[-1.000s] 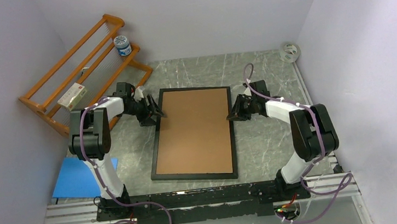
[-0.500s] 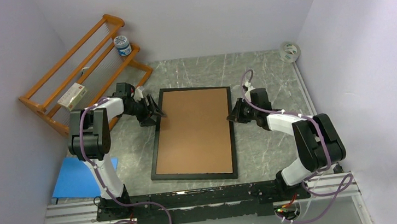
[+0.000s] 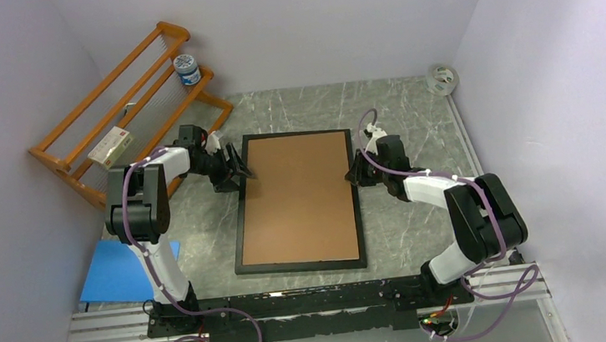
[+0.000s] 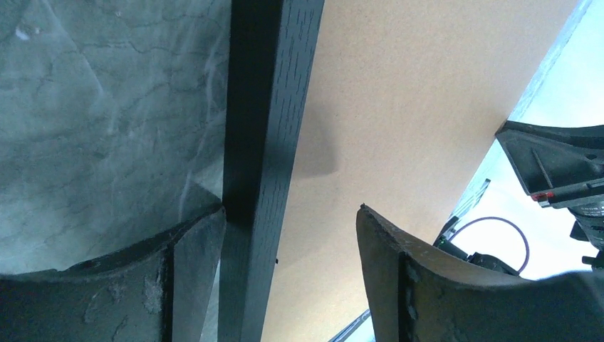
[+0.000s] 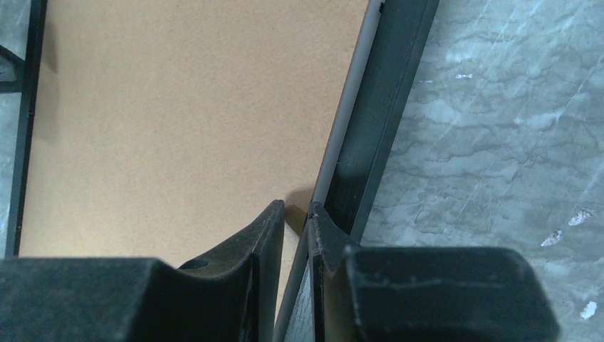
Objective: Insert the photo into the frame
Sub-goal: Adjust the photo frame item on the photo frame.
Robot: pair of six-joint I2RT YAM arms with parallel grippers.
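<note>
The black frame [image 3: 240, 219] lies flat mid-table, filled by a brown backing board [image 3: 298, 197]. The photo is hidden. My left gripper [image 3: 237, 171] is at the frame's far left rail. In the left wrist view it [image 4: 290, 210] stands open, its left finger touching the outer side of the frame rail [image 4: 260, 142] and the other finger over the backing board [image 4: 399, 92]. My right gripper [image 3: 353, 173] is at the right rail. In the right wrist view it [image 5: 298, 206] shows only a narrow gap with nothing in it, over the inner edge of the frame [image 5: 388, 107].
An orange wooden rack [image 3: 121, 96] stands at the back left with a jar [image 3: 187, 68] and a small box [image 3: 110, 145] on it. A blue sheet [image 3: 121, 272] lies at the near left. A tape roll [image 3: 442, 79] sits in the back right corner. Walls close three sides.
The frame's near end has swung to the right, so it lies squarer. My right gripper has turned at the same spot on the right rail. The left gripper has stayed put.
</note>
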